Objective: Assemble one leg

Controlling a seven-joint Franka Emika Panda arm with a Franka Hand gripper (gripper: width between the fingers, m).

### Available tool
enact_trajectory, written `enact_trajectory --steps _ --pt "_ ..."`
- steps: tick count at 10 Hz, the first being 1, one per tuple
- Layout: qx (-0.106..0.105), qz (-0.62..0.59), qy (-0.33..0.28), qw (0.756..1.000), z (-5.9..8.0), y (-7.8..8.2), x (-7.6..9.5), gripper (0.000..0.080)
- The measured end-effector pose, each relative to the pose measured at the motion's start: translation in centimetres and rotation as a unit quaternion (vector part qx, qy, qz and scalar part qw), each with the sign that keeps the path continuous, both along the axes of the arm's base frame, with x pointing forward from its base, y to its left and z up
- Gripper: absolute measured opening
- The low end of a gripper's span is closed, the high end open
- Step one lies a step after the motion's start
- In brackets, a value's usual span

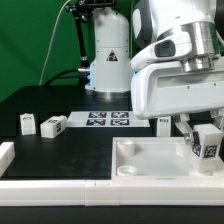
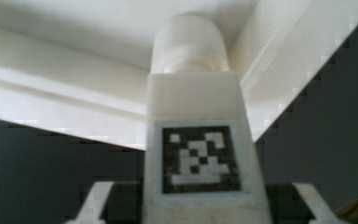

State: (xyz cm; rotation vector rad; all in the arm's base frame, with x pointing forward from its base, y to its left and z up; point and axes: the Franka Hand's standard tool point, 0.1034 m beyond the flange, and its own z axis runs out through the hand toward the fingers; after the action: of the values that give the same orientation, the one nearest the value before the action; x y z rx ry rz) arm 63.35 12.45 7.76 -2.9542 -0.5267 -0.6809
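My gripper is at the exterior view's right, shut on a leg, a small white block with a black-and-white tag. It holds the leg just above the right part of the large white plate. In the wrist view the leg runs away from the camera between my two fingers, its tag facing the camera and its rounded end pointing at the plate's rim. My gripper closes round the leg's near end. Two more legs lie at the left.
The marker board lies flat at the back middle. A low white rail runs along the front edge, with a white piece at the far left. A white robot base stands behind.
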Motion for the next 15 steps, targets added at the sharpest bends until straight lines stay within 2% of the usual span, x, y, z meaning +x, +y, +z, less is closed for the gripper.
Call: enact_trajectory --steps 3,4,5,6,7,15 --pt "-0.006 0.003 -0.006 1.000 0.01 0.03 0.03 0.0293" --pt "-0.006 0.003 -0.006 1.000 0.02 0.03 0.03 0.0464" --pt "-0.006 0.003 -0.006 1.000 0.02 0.03 0.03 0.0583" --pt "-0.006 0.003 -0.006 1.000 0.02 0.03 0.03 0.0583" --pt "-0.006 0.003 -0.006 1.000 0.02 0.03 0.03 0.0634" --pt "-0.009 0.005 0.009 1.000 -0.10 0.09 -0.10 0.0649"
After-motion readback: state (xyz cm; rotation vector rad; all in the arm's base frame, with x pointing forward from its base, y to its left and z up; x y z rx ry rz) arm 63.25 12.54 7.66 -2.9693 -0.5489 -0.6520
